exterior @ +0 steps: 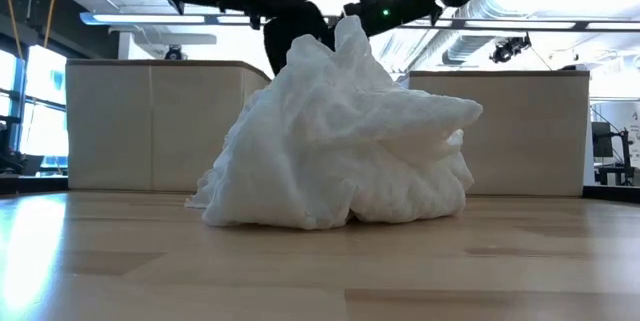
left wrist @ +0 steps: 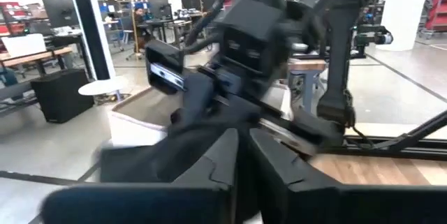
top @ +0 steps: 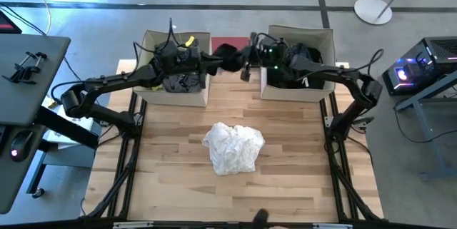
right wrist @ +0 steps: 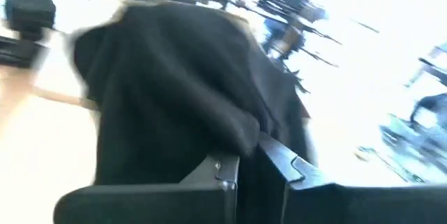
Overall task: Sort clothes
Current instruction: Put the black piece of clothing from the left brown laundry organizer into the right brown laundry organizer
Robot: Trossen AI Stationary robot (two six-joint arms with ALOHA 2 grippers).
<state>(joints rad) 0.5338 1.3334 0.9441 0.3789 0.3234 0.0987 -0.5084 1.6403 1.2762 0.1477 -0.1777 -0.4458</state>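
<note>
Black garment: held aloft between the two boxes, soft, limp, light; best pinched at a bunched fold.
Left gripper: pinching the black garment.
Right gripper: pinching the same garment.
White garment: one, crumpled mid-table, soft.
Beige boxes: two, each holding dark clothes, count unclear.

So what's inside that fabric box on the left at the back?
The left box holds dark crumpled clothes and a bit of neon yellow garment at its near left side. The left arm crosses above it, covering much of the inside; what lies deeper cannot be seen.
</note>
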